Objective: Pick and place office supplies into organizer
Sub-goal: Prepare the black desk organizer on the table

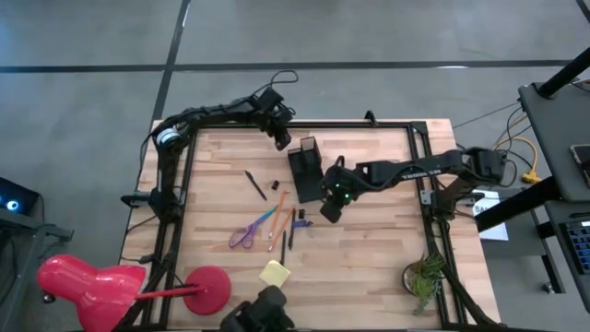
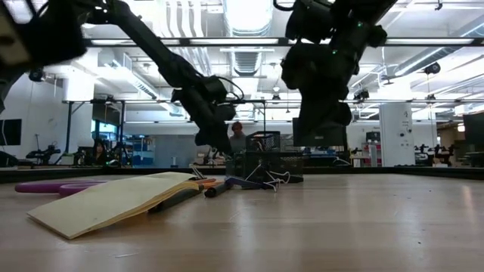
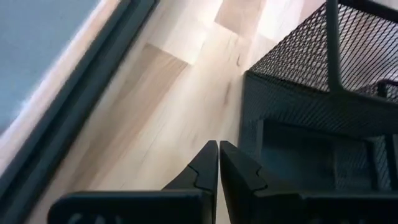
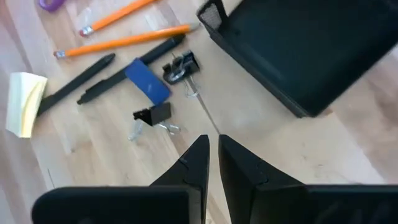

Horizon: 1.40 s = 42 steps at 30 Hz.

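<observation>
The black mesh organizer (image 1: pixel 306 171) stands at the table's far middle; it also shows in the left wrist view (image 3: pixel 323 93) and the right wrist view (image 4: pixel 311 50). My left gripper (image 1: pixel 281 140) hovers shut and empty just beside its far left corner (image 3: pixel 217 144). My right gripper (image 1: pixel 329 210) is shut and empty above the table, near the organizer's near end (image 4: pixel 212 138). On the table lie purple scissors (image 1: pixel 244 235), orange pencils (image 4: pixel 124 40), black pens (image 4: pixel 74 81), a blue eraser (image 4: pixel 147 81), two binder clips (image 4: pixel 152 115) and a yellow sticky pad (image 1: pixel 275 273).
A separate black pen (image 1: pixel 255 184) lies left of the organizer. A red lamp (image 1: pixel 92 286) with a round base (image 1: pixel 210 288) stands at the near left corner. A green plant (image 1: pixel 424 277) stands at the near right. A black frame (image 1: pixel 184 166) borders the table.
</observation>
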Motion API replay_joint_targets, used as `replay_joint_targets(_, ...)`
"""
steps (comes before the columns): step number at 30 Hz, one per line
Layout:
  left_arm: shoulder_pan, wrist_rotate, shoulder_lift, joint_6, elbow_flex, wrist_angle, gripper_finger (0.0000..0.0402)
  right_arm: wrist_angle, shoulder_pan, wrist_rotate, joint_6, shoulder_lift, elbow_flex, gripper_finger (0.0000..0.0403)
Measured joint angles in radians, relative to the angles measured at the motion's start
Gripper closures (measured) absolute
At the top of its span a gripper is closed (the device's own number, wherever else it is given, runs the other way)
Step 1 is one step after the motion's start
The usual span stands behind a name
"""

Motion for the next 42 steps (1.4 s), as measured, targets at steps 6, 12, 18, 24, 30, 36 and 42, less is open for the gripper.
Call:
replay_joint_targets(6,-0.002,0.093,0.015,-0.027,-0.001,-0.048,0.0401,0.02,-0.005,0.09,0.061,0.068,0.0,0.0374)
replay_joint_targets(12,-0.021,0.094,0.013,-0.029,-0.019,-0.096,0.0401,0.017,-0.042,0.153,0.091,0.133,0.002,0.0374)
replay_joint_targets(18,-0.049,0.108,0.006,-0.029,-0.031,-0.191,0.04,-0.015,-0.094,0.219,0.089,0.134,0.002,0.0374)
replay_joint_targets(24,-0.089,0.129,-0.025,-0.033,-0.045,-0.32,0.04,-0.09,-0.154,0.349,0.085,0.127,0.001,0.0374)
replay_joint_targets(30,-0.141,0.196,-0.107,-0.023,-0.089,-0.346,0.0401,-0.08,-0.206,0.443,0.047,0.123,0.006,0.0374)
replay_joint_targets(36,-0.152,0.15,-0.201,-0.026,-0.129,-0.339,0.0401,-0.107,-0.231,0.466,-0.012,0.096,0.014,0.0374)
replay_joint_targets(42,-0.13,-0.085,-0.277,-0.024,-0.172,-0.287,0.0401,-0.133,-0.242,0.501,-0.014,0.064,0.012,0.0374)
